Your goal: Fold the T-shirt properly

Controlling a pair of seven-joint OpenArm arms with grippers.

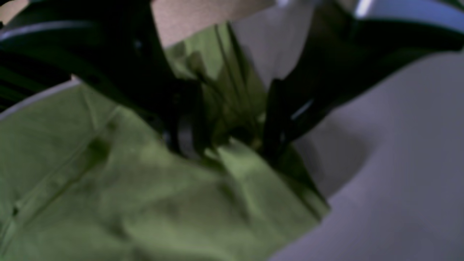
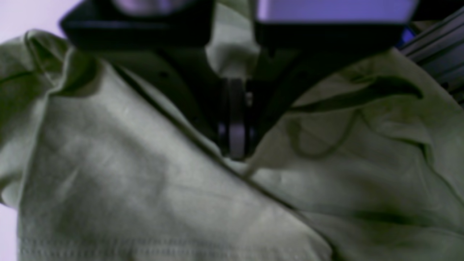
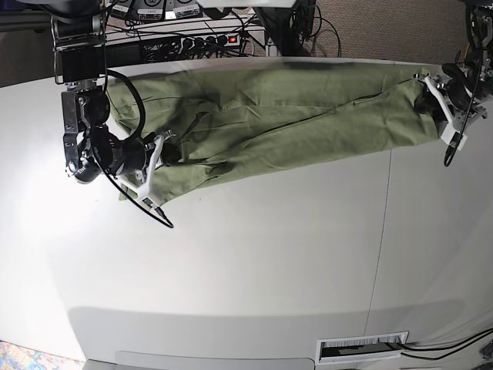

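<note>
Overhead, the T-shirt [image 3: 285, 116] lies stretched in a long, rumpled band across the far part of the white table [image 3: 254, 262], running from one arm to the other; its cloth is olive green, creased along its length, with a narrower folded strip trailing toward the near edge at the base view's left. At that left end the right gripper [image 3: 158, 158] sits low on the fabric; its wrist view shows the two dark fingers pressed together with a pinch of cloth between them, so it is clamped on the shirt, a seam running diagonally beneath it and a hem with stitching in the foreground. At the opposite end, the left gripper [image 1: 232, 141] stands over the shirt's corner near the table's side; its jaws are spread apart, one dark finger [image 1: 181, 119] on each side of a raised ridge of green cloth, and they are not squeezing it; the picture is blurred, so whether the pads touch the fabric I cannot tell. Beyond the table's far edge a power strip [image 3: 192, 38] and tangled cables lie on the floor.
</note>
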